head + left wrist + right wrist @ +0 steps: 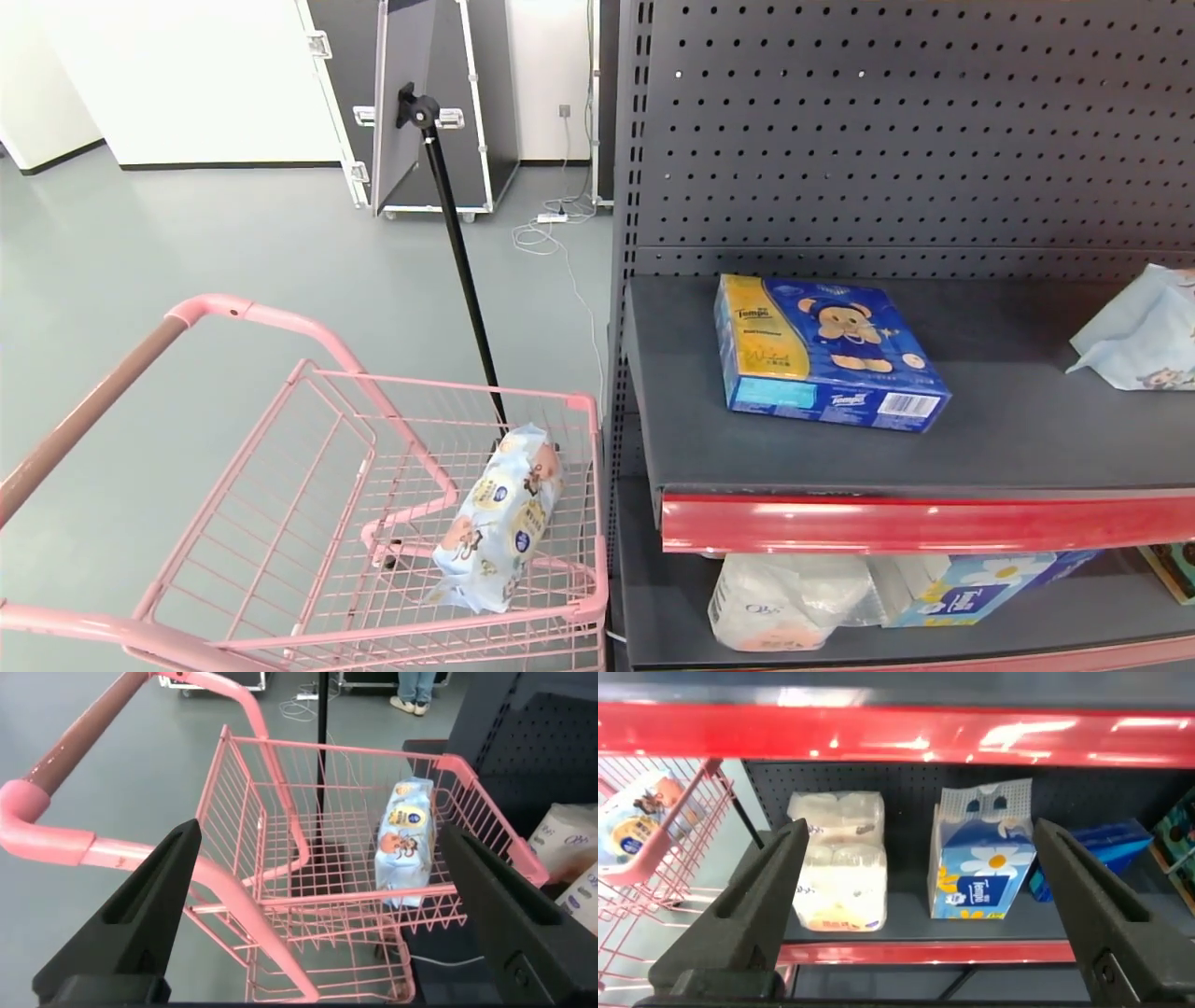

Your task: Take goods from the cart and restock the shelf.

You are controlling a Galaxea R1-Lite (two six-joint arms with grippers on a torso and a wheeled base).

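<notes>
Nearest my left wrist camera are the left gripper's (320, 833) own fingers, spread wide with nothing between them. It hangs over the handle side of the pink cart (374, 753), looking down into the basket.

The one item left in the cart is a pack of wipes (406, 845). It sits in the basket's far corner, on the side that butts against the shelf (840, 448). From my left fingers it lies ahead and below, off toward the shelf-side wall of the cart.

The pack (504, 518) lies lengthwise on the wire floor. Its long axis is about level, with the far end pointing toward the far rim corner (448, 385).

The right gripper (922, 826) is also released and empty. It is past the cart, facing the lower shelf with its white bundle (839, 863) and daisy-print box (982, 863). So I judge the left arm the nearer one for the pick.

I'd want the fingers to close across the pack's narrow width, not along its length. The wire wall just beside it leaves little room on that side.
</notes>
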